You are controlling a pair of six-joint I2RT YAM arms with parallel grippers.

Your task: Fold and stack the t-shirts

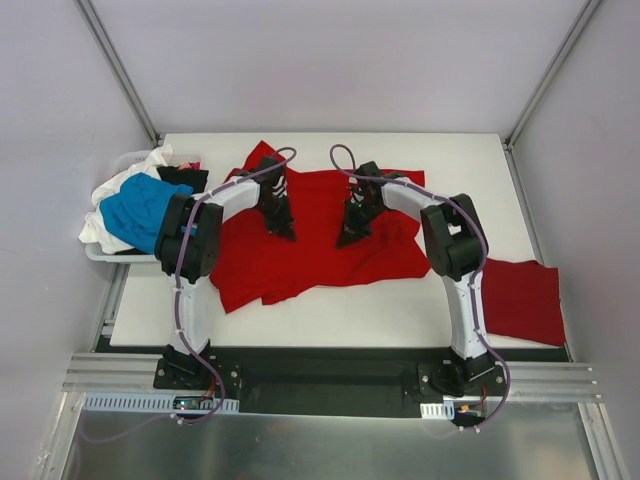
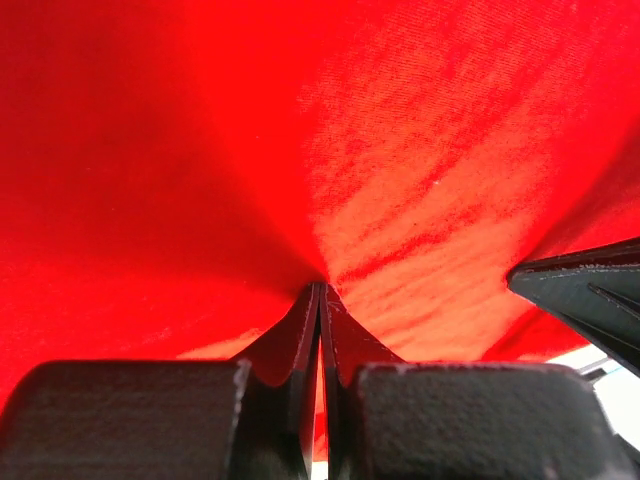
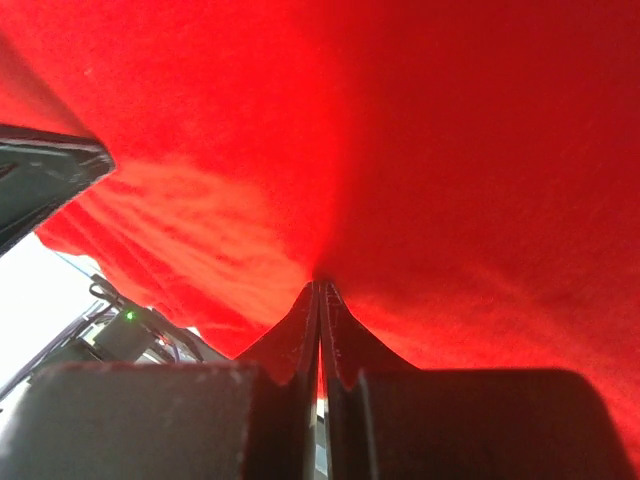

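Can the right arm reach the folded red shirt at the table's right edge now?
Probably not yet: the right gripper is shut on the spread red t-shirt. The folded red shirt lies uncovered beside that arm, so releasing should free the way.

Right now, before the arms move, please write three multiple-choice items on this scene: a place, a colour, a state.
1. Where is the folded red shirt?
A. right side of the table
B. hanging off the far edge
C. between the arms
2. Which colour tops the heap of shirts at the left?
A. green
B. blue
C. yellow
3. How is the left claw?
A. open above cloth
B. shut on nothing
C. shut on the spread red shirt
Answers: 1 A, it lies far right, alone; 2 B, a blue shirt lies uppermost; 3 C, cloth puckers at its closed tips.
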